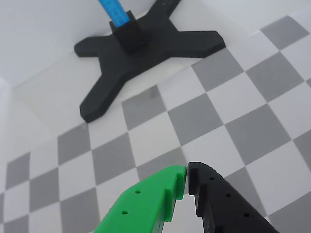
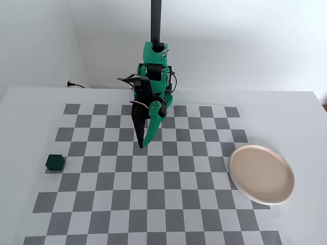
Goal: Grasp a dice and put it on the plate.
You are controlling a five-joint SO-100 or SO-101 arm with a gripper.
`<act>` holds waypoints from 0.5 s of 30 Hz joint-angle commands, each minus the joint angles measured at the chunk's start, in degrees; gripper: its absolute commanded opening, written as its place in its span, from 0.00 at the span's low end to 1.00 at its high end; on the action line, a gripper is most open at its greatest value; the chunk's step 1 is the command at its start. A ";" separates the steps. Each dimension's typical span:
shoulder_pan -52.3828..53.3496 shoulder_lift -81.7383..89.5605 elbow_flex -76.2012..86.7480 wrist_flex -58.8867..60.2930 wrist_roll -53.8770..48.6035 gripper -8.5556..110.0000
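In the fixed view a small dark green dice (image 2: 55,163) sits on the checkered mat at the left. The pale pinkish-beige plate (image 2: 261,174) lies at the right edge of the mat, with nothing on it. My gripper (image 2: 142,146) hangs over the mat's upper middle, tilted nearly level, well apart from both. In the wrist view its green finger and black finger meet at the tips (image 1: 187,171), shut with nothing between them. Neither the dice nor the plate shows in the wrist view.
A black cross-shaped stand base (image 1: 141,53) with a blue post (image 1: 113,11) stands at the mat's far edge in the wrist view. White walls close the back. The checkered mat (image 2: 153,204) covers most of the white table.
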 commanded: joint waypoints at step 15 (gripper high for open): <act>-4.83 -2.29 -9.23 3.43 -21.18 0.11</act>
